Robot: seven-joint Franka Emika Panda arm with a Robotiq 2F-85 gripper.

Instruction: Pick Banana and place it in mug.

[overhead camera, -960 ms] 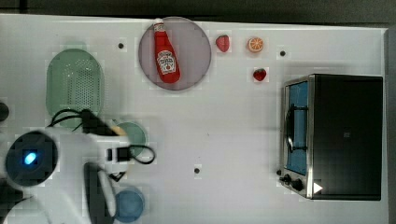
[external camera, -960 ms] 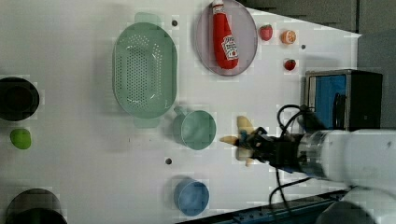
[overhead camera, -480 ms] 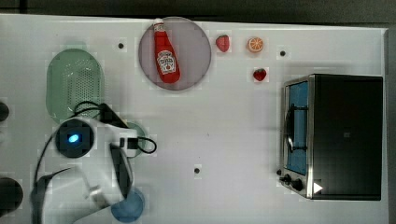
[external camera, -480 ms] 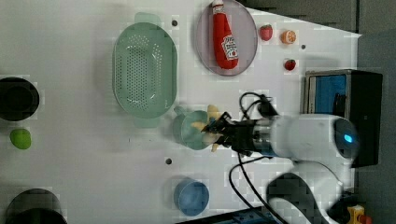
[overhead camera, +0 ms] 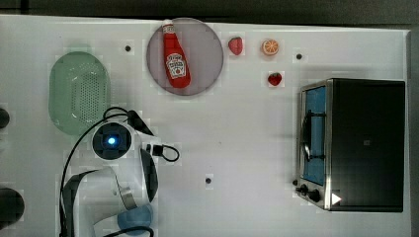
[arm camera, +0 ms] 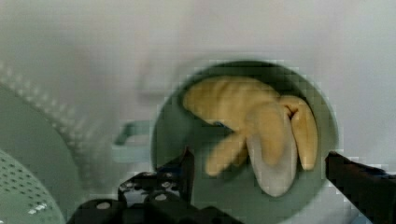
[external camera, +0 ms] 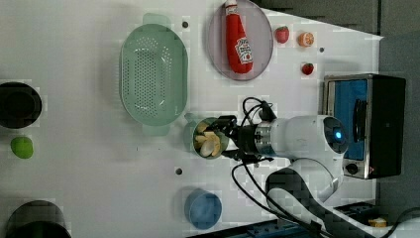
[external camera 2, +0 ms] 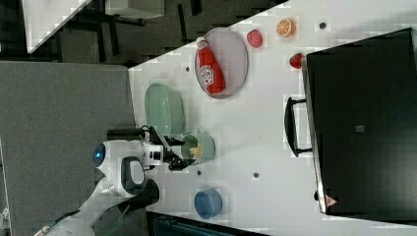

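Observation:
The teal-green mug [external camera: 189, 140] stands on the white table just below the colander in the left view. The peeled yellow banana [external camera: 208, 142] lies inside it, free of the fingers. In the wrist view the banana [arm camera: 264, 123] rests within the mug's rim [arm camera: 161, 140], and my gripper [arm camera: 259, 161] hangs open over it, one black finger [arm camera: 186, 169] on each side of the opening. In the right view the gripper [external camera 2: 179, 153] sits at the mug [external camera 2: 207, 146] beside the banana [external camera 2: 195, 149]. In the top view my arm [overhead camera: 111, 141] covers the mug.
A pale-green colander [external camera: 153, 74] lies close to the mug. A purple plate [external camera: 262, 47] holds a ketchup bottle [external camera: 237, 37]. A blue cup [external camera: 203, 209] stands near the table edge. A toaster oven [external camera: 366, 124], small fruits [external camera: 282, 34] and a lime [external camera: 22, 147] lie farther off.
My arm carried the banana toward the left view's left, over the mug. The fingers have opened and the banana now lies in the mug.

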